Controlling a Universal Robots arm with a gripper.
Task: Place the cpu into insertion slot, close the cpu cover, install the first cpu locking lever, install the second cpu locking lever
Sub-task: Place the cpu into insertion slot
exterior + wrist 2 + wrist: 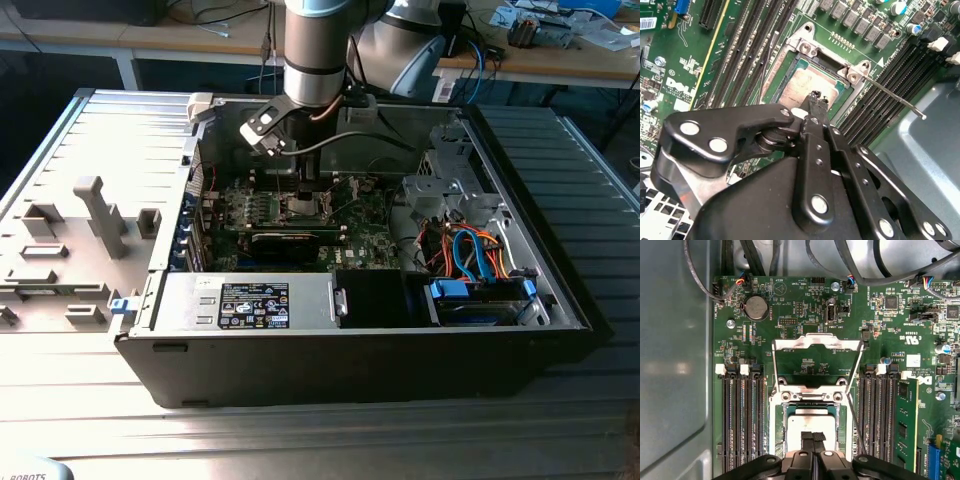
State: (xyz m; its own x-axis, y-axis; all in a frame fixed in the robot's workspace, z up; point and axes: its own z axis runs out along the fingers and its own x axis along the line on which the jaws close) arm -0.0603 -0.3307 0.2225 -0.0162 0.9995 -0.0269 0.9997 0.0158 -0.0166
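- The gripper (813, 439) has its two black fingertips pressed together, with nothing between them. In both wrist views the tips stand over the cpu (799, 423). Whether they touch its top, I cannot tell.
- The cpu lies flat inside the insertion slot (810, 396), its dull grey top facing up.
- In the first wrist view the cpu cover (816, 342) is swung open, away from the slot. Its cut-out centre shows the green circuit board (790, 315) behind it.
- In the second wrist view a thin metal lever (890, 95) runs from a corner of the slot's silver frame out over the black memory slots (900, 60). It is not locked down.
- The first wrist view shows this lever as a thin slanted rod beside the slot. It shows also a round battery (756, 307) further up the board.
- The exterior view shows the grey arm (318, 50) reaching down into an open computer case (350, 360), which lies on the ribbed table (300, 440). There the gripper (305, 190) is near the middle of the board.
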